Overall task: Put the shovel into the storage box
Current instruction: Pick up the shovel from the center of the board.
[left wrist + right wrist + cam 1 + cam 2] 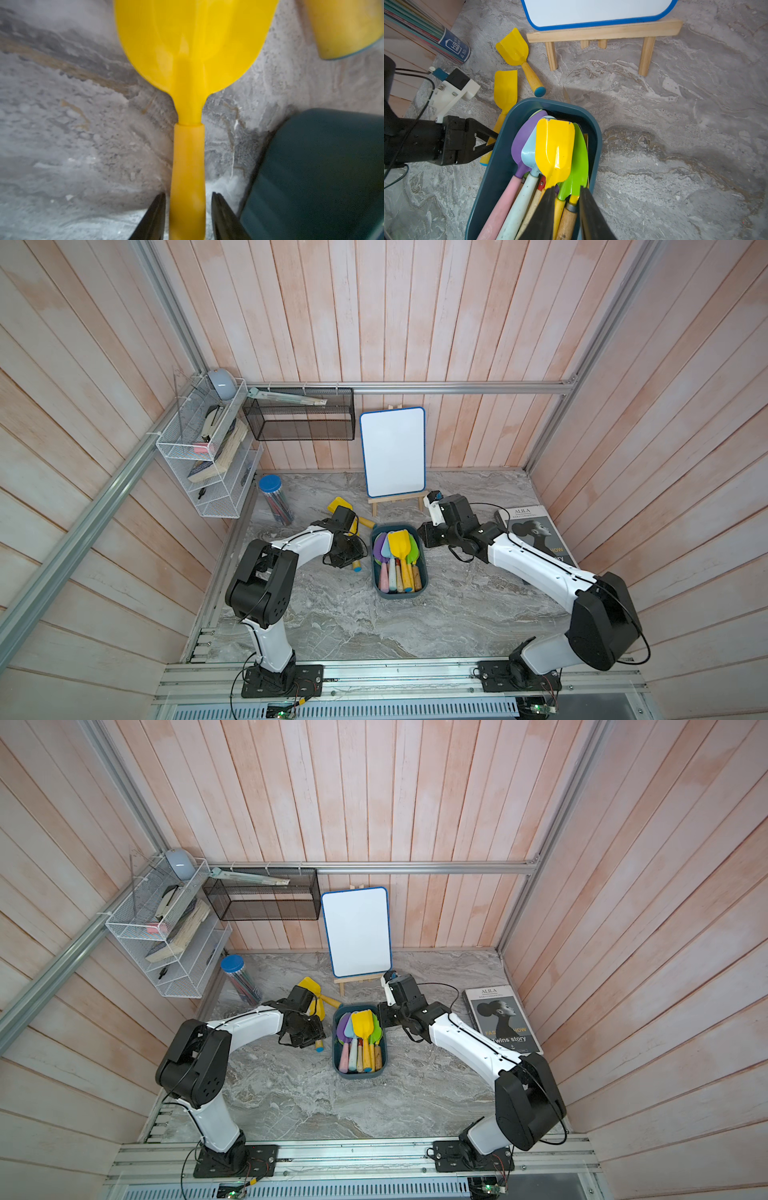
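Note:
A yellow shovel [188, 155] lies on the marble table just left of the storage box [401, 594]. My left gripper [188, 194] is low over its handle, one finger on each side with a thin gap, so it is open. From above, the gripper [351, 549] hides most of this shovel. A second yellow shovel [338, 504] lies further back. The dark teal box holds several shovels, a yellow one [554, 149] on top. My right gripper [565, 188] hovers over the box's right side, fingers slightly apart and gripping nothing.
A whiteboard on a wooden easel [392, 452] stands behind the box. A blue-lidded pencil tube [274, 499] stands at the back left and a magazine [536, 531] lies at the right. A white wire rack [203, 460] and a black mesh basket [299, 418] hang on the walls.

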Available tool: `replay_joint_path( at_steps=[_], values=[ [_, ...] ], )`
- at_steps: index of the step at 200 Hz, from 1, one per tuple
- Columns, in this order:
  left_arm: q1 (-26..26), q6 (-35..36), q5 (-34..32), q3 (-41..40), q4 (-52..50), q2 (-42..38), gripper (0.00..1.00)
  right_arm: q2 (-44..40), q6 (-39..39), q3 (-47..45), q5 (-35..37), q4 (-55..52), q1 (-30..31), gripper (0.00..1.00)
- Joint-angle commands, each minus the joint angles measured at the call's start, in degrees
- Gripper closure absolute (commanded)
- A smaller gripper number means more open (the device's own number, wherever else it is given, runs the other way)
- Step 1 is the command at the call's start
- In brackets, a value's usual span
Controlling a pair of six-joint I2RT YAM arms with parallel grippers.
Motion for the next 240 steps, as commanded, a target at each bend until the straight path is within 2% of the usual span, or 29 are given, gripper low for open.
replay_joint_path(
  at_steps=[1, 71, 124, 173, 201, 240],
  values=[
    [0.3, -0.4, -0.9, -1.3, 0.5, 0.6, 0.63, -1.1, -0.3, -0.8, 0.0, 0.1, 0.2, 0.73],
    [0.3, 0.3, -2.0, -2.5, -0.6, -3.9, 0.71, -2.7, 0.8, -2.4, -2.3, 1.9, 0.2, 0.73],
    [-0.6, 2.9, -0.3, -2.5, -6.1, -14.4, 0.71, -2.1, 4.4, -2.8, -7.8, 6.6, 0.3, 0.73],
    [-5.0, 4.8, 3.5, 0.0, -12.5, -21.5, 0.71, 2.5, 7.5, 1.1, -8.2, 7.4, 2.4, 0.72],
    [-8.3, 5.0, 6.6, 0.7, -13.3, -22.8, 0.71, 4.5, 10.4, 3.7, -6.8, 8.0, 4.2, 0.72],
    [-11.1, 4.9, 5.7, 1.9, -15.4, -22.5, 0.71, 6.7, 13.9, 6.7, -4.6, 9.4, 6.6, 0.71]
  ],
)
